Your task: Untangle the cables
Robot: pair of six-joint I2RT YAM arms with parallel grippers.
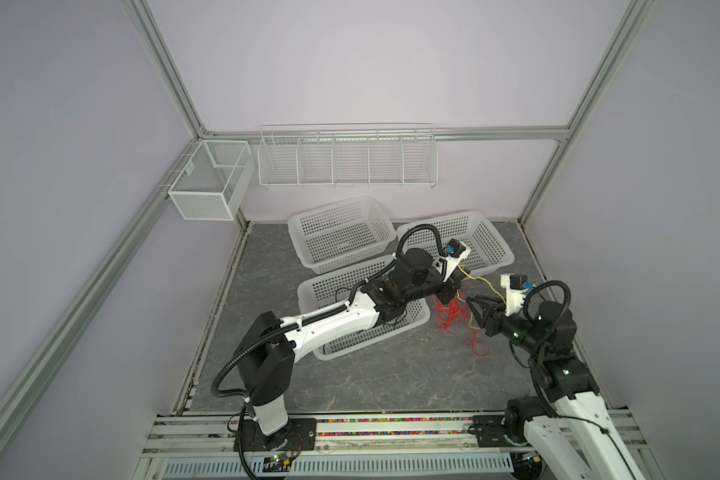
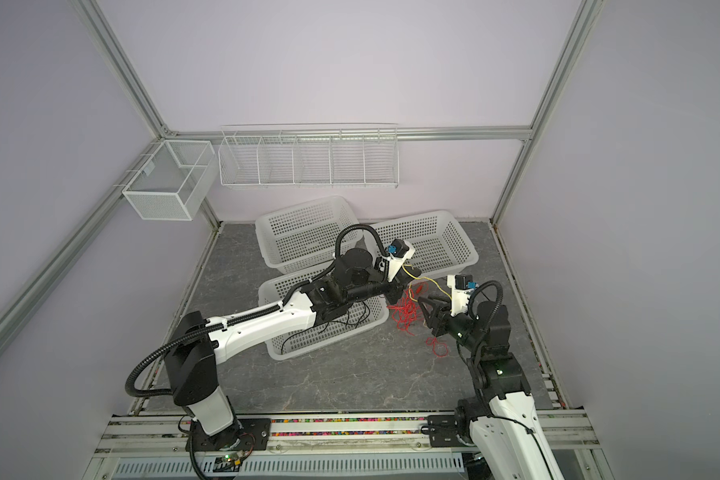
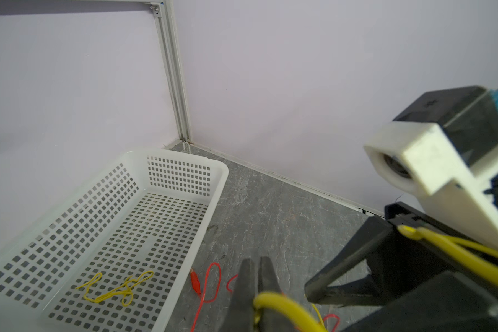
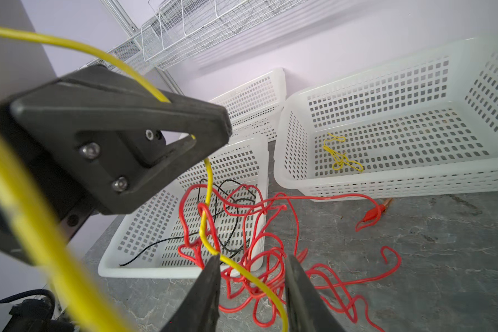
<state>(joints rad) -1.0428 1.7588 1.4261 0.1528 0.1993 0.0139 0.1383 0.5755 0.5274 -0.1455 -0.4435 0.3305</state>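
Note:
My left gripper (image 3: 256, 263) is shut on a yellow cable (image 3: 273, 300), up by the front edge of the right basket in both top views (image 1: 449, 295) (image 2: 395, 296). That yellow cable (image 4: 206, 230) runs down through a tangle of crinkly red cables (image 4: 266, 258) on the floor (image 1: 454, 313). It then passes between the fingers of my right gripper (image 4: 253, 266), which is open and not pinching it. A red cable's clip (image 4: 373, 214) lies on the floor. Thin black cables (image 4: 227, 207) lie in the near basket. A loose yellow cable (image 4: 339, 156) lies in the far right basket.
Three white perforated baskets stand on the grey floor: a near one (image 1: 333, 353), a back one (image 1: 304, 224) and a right one (image 1: 504, 249). A wire rack (image 1: 346, 160) hangs on the back wall and a mesh box (image 1: 208, 183) on the left wall.

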